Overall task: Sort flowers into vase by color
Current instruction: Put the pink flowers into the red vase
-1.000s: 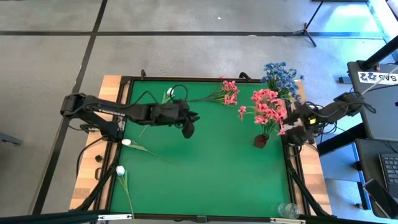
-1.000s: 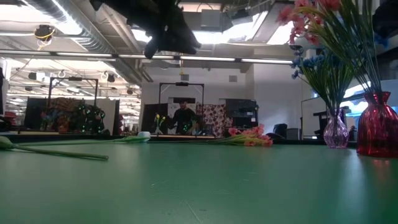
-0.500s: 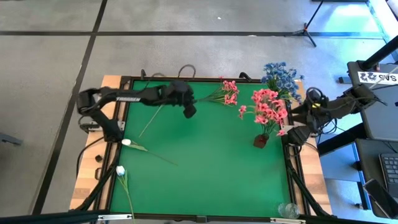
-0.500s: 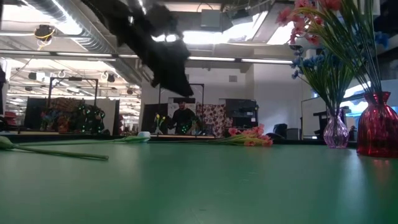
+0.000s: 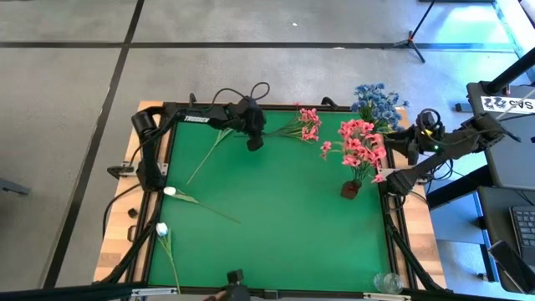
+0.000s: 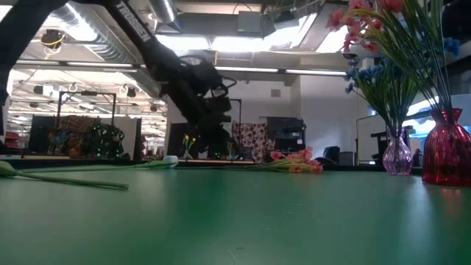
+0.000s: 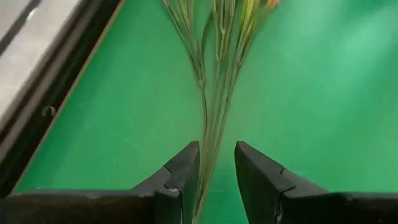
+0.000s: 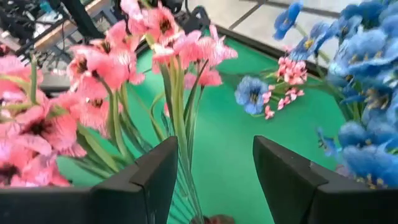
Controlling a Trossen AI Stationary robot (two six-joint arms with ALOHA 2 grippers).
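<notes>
Green felt table surface [image 5: 284, 217] carries a pink spray [image 5: 305, 124] lying loose, its thin green stems [image 7: 211, 134] between the left gripper [image 7: 216, 168]'s parted jaws, unclamped; white tulip buds [image 5: 162, 229] also await sorting, while the right gripper [image 8: 214, 165], agape, faces the red glass vase's pink bunch [image 5: 359, 144].

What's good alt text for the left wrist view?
The left gripper is open, its two dark fingers straddling the thin green stems of a flower spray lying on the green table. The stems fan out away from the camera, and the table's dark frame runs along one side.
</notes>
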